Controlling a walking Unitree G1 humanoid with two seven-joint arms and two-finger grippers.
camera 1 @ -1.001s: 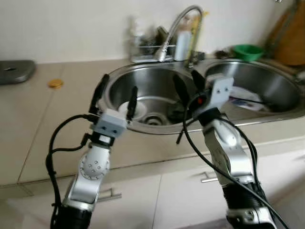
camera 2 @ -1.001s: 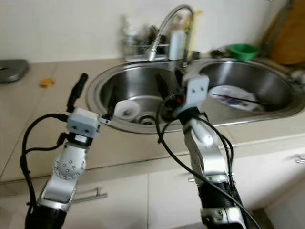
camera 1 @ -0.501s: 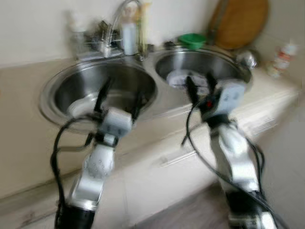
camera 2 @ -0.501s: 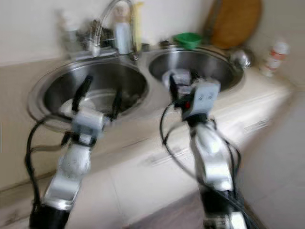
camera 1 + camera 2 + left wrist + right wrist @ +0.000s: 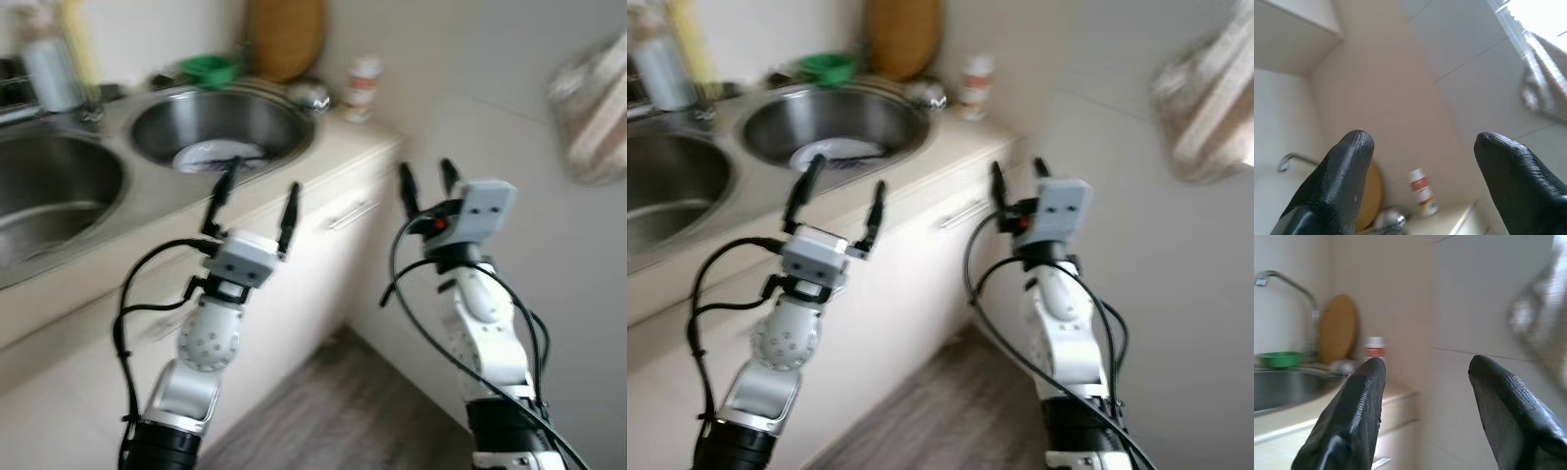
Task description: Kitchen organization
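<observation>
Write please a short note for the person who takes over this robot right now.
Left gripper: open, holds nothing, raised in front of the counter.
Right gripper: open, holds nothing, raised before the wall past the counter's end.
Things: a white plate lies in the right sink; a green bowl, a wooden board and a small bottle stand behind it.
Done: nothing visible.
Left: all the organizing.

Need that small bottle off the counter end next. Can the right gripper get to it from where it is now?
Probably not yet. The right gripper, open and empty, hangs in the air beyond the counter's end, well short of the bottle by the wall. Nothing stands between them, so the robot likely needs to step closer.
</observation>
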